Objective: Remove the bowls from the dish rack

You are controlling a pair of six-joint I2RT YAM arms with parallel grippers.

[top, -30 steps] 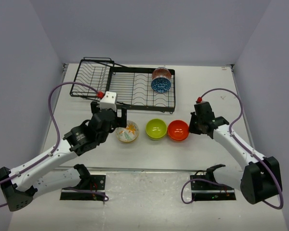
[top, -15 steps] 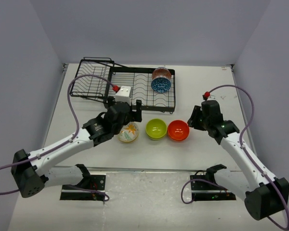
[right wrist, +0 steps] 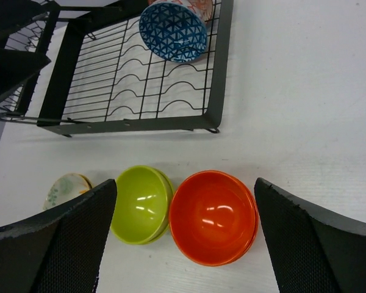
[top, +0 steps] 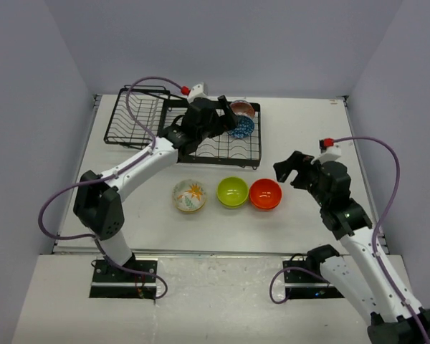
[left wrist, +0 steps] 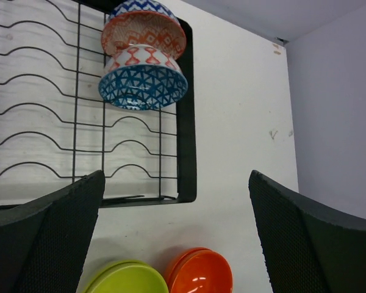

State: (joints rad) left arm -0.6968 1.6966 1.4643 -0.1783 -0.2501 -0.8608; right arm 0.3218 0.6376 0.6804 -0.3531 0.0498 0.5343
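The left gripper (left wrist: 175, 183) hangs over the rack (right wrist: 134, 124), its jaws spread wide and holding nothing. Just ahead of it, at the rack's far right end, 2 bowls stand on edge among the dividers, one against the other: a blue bowl (left wrist: 143, 85) nearer the arm and a red-patterned bowl (left wrist: 144, 29) behind it. 3 stacks of bowls sit upright in a row on the table (top: 308, 122) in front of the rack: a floral stack (top: 189, 196) on the left, a green stack (top: 232, 191) in the middle, and an orange stack (top: 265, 193) close beside it. The right gripper (right wrist: 186, 183) hovers near the orange stack, to its right, jaws wide apart and empty.
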